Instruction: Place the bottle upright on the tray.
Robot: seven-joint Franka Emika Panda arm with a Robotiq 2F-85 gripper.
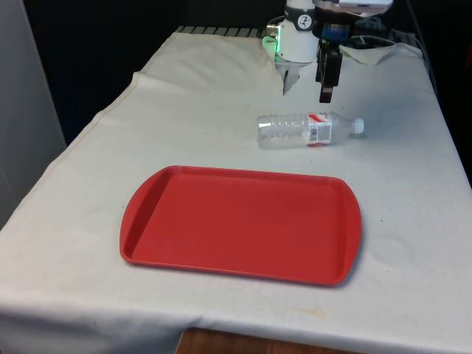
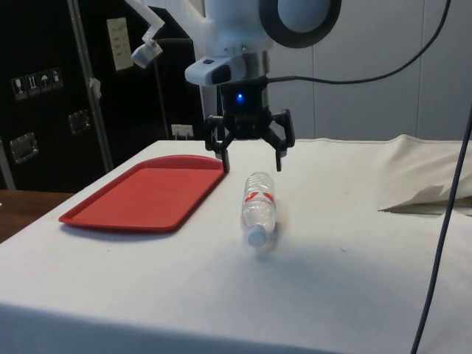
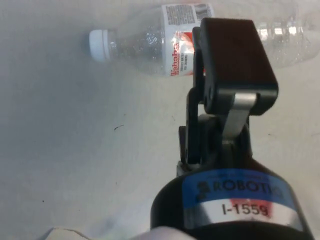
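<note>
A clear plastic bottle (image 1: 310,130) with a red-and-white label and a white cap lies on its side on the cloth, just beyond the tray's far edge, its cap pointing to the front view's right. The red tray (image 1: 240,221) rests flat in the middle of the table with nothing on it. My gripper (image 1: 307,82) hangs open above and slightly behind the bottle, with nothing between its fingers. In the side view the gripper (image 2: 251,158) hovers over the base end of the bottle (image 2: 258,206), apart from it. The wrist view has the bottle (image 3: 150,45) lying past one finger (image 3: 232,70).
A rumpled fold of cloth (image 2: 420,195) rises near the robot's base, at the front view's back right (image 1: 376,51). A black cable (image 2: 442,221) hangs down in the side view. The tray (image 2: 147,193) lies close to the table's near edge.
</note>
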